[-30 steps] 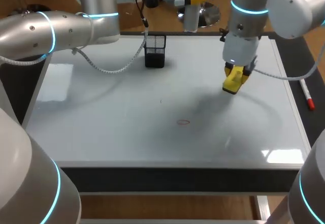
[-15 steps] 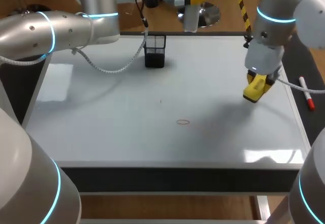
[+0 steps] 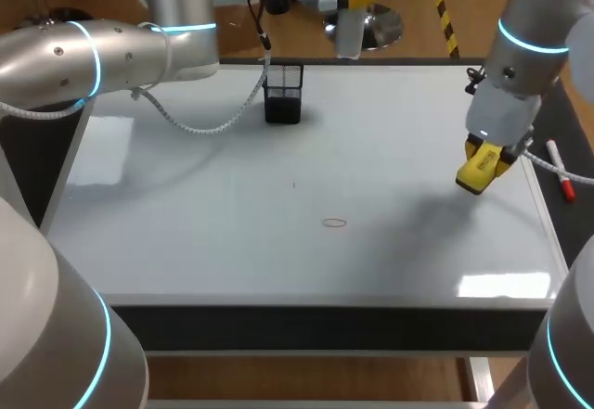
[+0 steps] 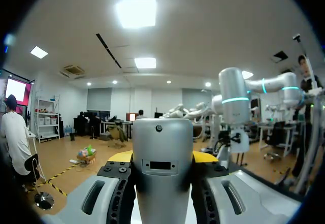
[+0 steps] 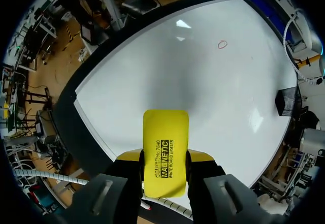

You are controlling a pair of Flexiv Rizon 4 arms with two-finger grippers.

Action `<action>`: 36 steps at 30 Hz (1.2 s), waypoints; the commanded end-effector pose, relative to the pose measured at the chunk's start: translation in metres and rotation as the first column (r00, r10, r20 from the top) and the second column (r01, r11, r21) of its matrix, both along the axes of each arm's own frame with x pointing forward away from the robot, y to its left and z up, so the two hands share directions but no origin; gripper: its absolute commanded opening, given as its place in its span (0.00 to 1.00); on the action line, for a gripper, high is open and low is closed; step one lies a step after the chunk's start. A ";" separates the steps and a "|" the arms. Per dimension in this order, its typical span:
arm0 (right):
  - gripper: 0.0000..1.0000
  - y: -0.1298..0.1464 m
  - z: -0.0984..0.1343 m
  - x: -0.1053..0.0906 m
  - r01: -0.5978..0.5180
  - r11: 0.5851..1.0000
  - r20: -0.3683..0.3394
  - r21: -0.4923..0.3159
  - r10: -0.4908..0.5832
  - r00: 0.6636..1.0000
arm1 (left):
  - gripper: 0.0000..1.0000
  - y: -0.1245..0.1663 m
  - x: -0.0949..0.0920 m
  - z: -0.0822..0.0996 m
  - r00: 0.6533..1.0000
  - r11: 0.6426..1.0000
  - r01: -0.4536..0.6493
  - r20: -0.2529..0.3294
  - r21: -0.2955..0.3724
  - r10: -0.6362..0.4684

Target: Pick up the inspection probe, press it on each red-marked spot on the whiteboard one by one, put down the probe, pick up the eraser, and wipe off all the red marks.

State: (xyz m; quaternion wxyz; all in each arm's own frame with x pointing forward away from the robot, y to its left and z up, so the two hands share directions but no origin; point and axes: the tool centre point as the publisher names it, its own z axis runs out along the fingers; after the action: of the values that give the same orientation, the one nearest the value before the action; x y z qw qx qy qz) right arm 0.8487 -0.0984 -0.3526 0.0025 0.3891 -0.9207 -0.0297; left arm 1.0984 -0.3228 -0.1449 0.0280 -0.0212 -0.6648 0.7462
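- Head view: the right gripper (image 3: 483, 161) is clamped on a yellow block-shaped whiteboard eraser (image 3: 478, 175), one jaw on each long side, so the flat wiping face points down at the white whiteboard (image 3: 186, 196); it hangs over the board's right edge and, judging by its offset shadow, is clear of the surface
- The two red marks I can see, a small red ring (image 3: 334, 223) and a tiny red tick, lie near the middle and well apart to the eraser's left; wiping them looks like the step in hand
- A black mesh holder (image 3: 283, 94) stands at the far side, out of the wiping path; a white marker with a red cap (image 3: 560, 172) lies on the dark strip just right of the board
- The left gripper (image 3: 351, 1) sits beyond the far edge, holding a silver cylindrical inspection probe (image 3: 348, 29), or so I take it; parked there, it leaves the board free for the other arm
- Left wrist view: the left gripper (image 4: 162, 158) looks out over the room, jaws closed on the probe (image 4: 161, 142), which stands upright between the yellow tips
- Right wrist view: the right gripper (image 5: 165, 158) grips the eraser (image 5: 165, 148) across its width; far ahead lies the red ring (image 5: 222, 44) on the whiteboard (image 5: 177, 66), and the mesh holder (image 5: 287, 102) is well off to one side
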 end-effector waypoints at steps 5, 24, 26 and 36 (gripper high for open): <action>0.00 -0.001 0.001 -0.001 -0.001 1.000 0.002 -0.001 0.001 1.000 | 0.00 0.000 0.000 0.002 1.000 1.000 0.002 -0.001 0.003 -0.002; 0.00 -0.001 0.001 -0.001 -0.001 1.000 0.002 -0.001 0.001 1.000 | 0.00 0.000 -0.004 0.003 1.000 1.000 0.010 0.009 0.006 -0.010; 0.00 -0.001 0.001 -0.001 -0.001 1.000 0.002 -0.001 0.001 1.000 | 0.00 0.001 -0.012 0.006 1.000 1.000 0.019 0.018 0.004 -0.019; 0.00 -0.001 0.001 -0.001 -0.001 1.000 0.002 -0.001 0.001 1.000 | 0.00 0.010 -0.066 0.014 0.996 0.997 0.077 0.047 -0.012 -0.076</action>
State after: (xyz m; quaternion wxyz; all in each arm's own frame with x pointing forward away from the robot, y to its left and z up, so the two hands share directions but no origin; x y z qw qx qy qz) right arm 0.8477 -0.0992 -0.3520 0.0017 0.3892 -0.9207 -0.0302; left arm 1.0535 -0.3224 -0.1363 0.0512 -0.0715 -0.6558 0.7498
